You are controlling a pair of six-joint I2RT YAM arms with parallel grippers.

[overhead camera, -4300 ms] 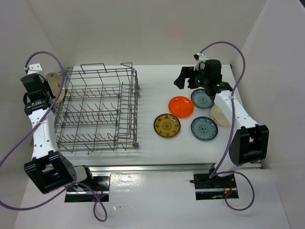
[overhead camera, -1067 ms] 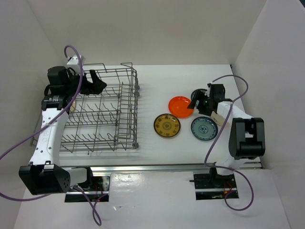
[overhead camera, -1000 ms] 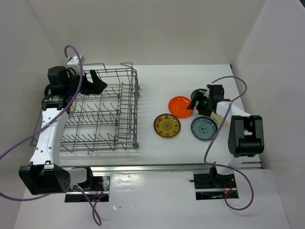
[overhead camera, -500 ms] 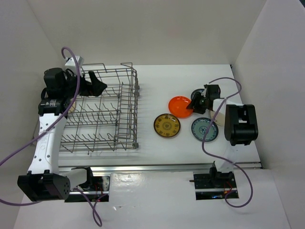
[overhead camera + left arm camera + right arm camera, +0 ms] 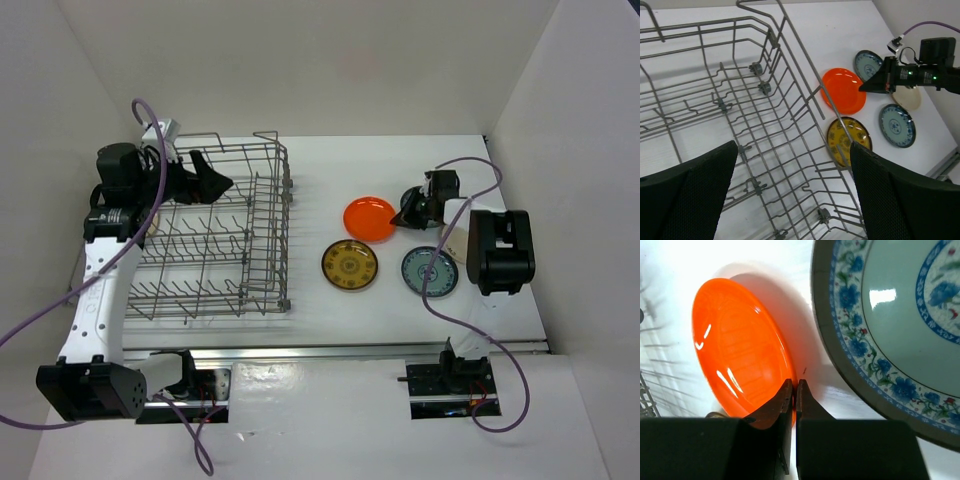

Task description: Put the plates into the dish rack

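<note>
The orange plate (image 5: 368, 215) lies right of the grey wire dish rack (image 5: 270, 240). My right gripper (image 5: 403, 217) is shut on its right rim; the wrist view shows the jaws pinched on the orange plate's (image 5: 740, 347) edge beside a teal-blue plate (image 5: 900, 330). A brown and yellow plate (image 5: 350, 265) and a second teal-blue plate (image 5: 428, 271) lie nearer me. The left wrist view also shows a cream plate (image 5: 907, 97) behind the right gripper (image 5: 865, 86). My left gripper (image 5: 205, 178) hangs open over the rack's far left part, with nothing between its fingers (image 5: 685, 200).
The rack's tall grid sides (image 5: 771, 36) and upright tines stand under my left gripper. White walls close in the table at the back and on both sides. The right arm's purple cable (image 5: 470, 165) loops over the far right of the table.
My right gripper has closed on the orange plate's rim, and the plate has shifted slightly left and away. The right arm's elbow has swung up. The left arm has moved right, over the rack.
</note>
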